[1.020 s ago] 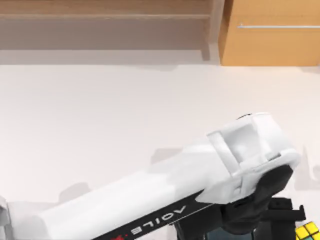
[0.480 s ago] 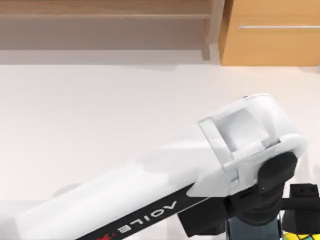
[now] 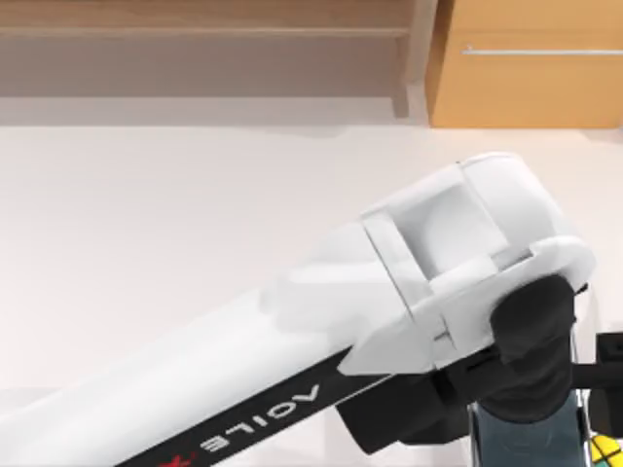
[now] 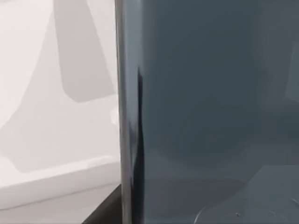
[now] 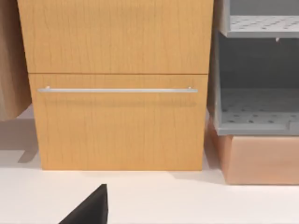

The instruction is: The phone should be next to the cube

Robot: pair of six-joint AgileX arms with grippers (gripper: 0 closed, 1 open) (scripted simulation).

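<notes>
Top view: my left arm [image 3: 292, 379] reaches across the table [image 3: 146, 243] toward its right near corner, wrist over the phone [image 3: 521, 443], whose dark slab sits just left of the cube [image 3: 605, 451] at the frame's bottom edge. Whether the left pincer is apart or together I cannot tell. Left wrist view has the phone's dark face [image 4: 205, 112] close up. Right wrist view faces a wooden drawer cabinet [image 5: 117, 84].

cube [image 3: 604, 451] — mostly cut off
</notes>
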